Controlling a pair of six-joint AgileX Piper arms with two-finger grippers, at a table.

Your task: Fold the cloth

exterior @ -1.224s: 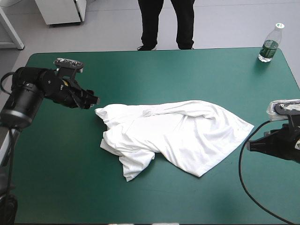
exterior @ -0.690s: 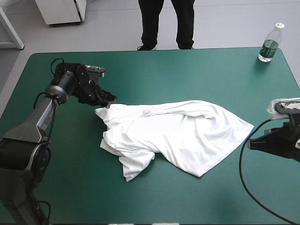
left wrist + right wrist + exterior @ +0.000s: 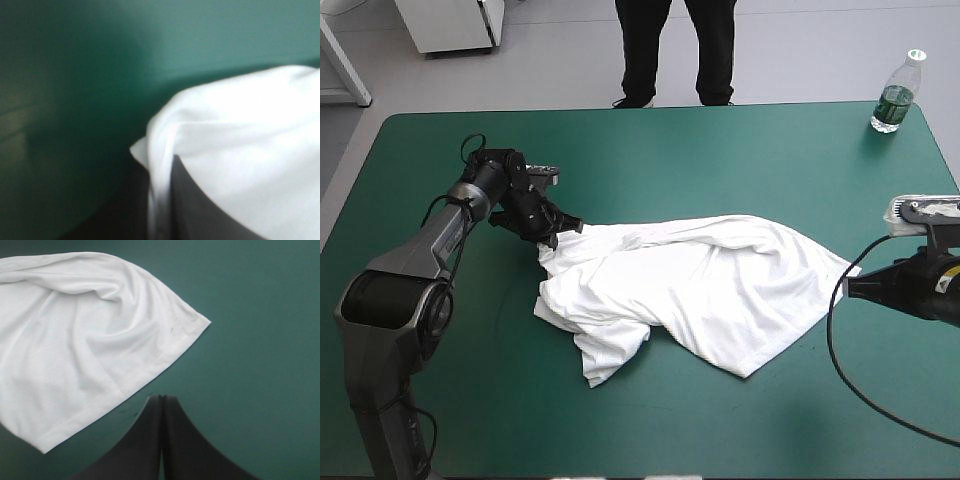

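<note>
The T-shirt [image 3: 710, 290] lay crumpled mid-table on the teal-green cover [image 3: 740, 150], not yet spread. The left gripper [image 3: 553, 233] sat at its far-left corner. Though that wrist view was smeared, it seemed clenched on a fold of cloth, likely to draw it flat. The right gripper [image 3: 850, 289], clenched on nothing, was moving high above the table near the right hem corner, probably placed to take it.

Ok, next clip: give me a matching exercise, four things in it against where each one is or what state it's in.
Things:
1. T-shirt
2. left gripper
3. right gripper
4. bottle

Places or states:
A. upright, at the table's far right corner
B. at the T-shirt's far left corner
C. crumpled, mid-table
D. shut, high above the table near the T-shirt's right edge

Pairs: 1-C, 2-B, 3-D, 4-A
</note>
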